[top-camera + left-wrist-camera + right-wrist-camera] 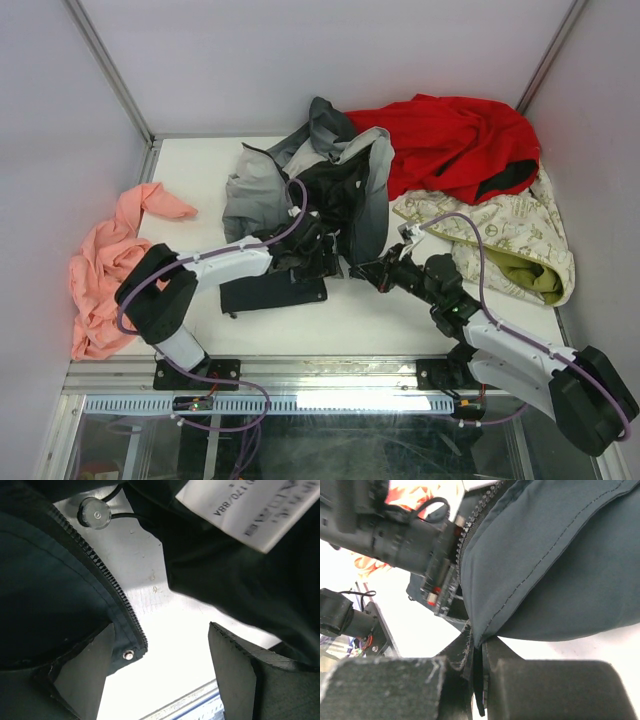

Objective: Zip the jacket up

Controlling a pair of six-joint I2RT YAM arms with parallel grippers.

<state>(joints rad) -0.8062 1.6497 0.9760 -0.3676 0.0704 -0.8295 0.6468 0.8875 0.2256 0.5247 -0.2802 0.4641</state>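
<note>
- Right gripper (479, 647) is raised above the middle of the table (380, 320), its two fingers pressed together on a thin fold at the edge of the jacket (545, 565).
- Left gripper (161, 630) is just beside it, jaws wide apart and holding nothing. Bare white table shows between them.
- A row of dark zipper teeth (100, 575) runs diagonally past the left finger (80, 680) and ends by a small metal snap (129, 654).
- Beyond that lie a round cord toggle (95, 514) and a white care label (250, 510).
- The jacket lies crumpled and open at the middle of the table, black lining showing, grey shell bunched toward the far wall.
- It looks thin, soft and light, probably slippery. It will likely bunch rather than slide flat.
- The firmest hold is probably on the zipper tape close to the teeth, at its bottom end.
- Open room lies between the hem and the near rail.
- A pink cloth (105, 265) lies well apart at the left edge.
- Farther right, a red garment (450, 140) lies against the jacket, with a cream patterned cloth (510, 235) in front of it. Walls close three sides.
</note>
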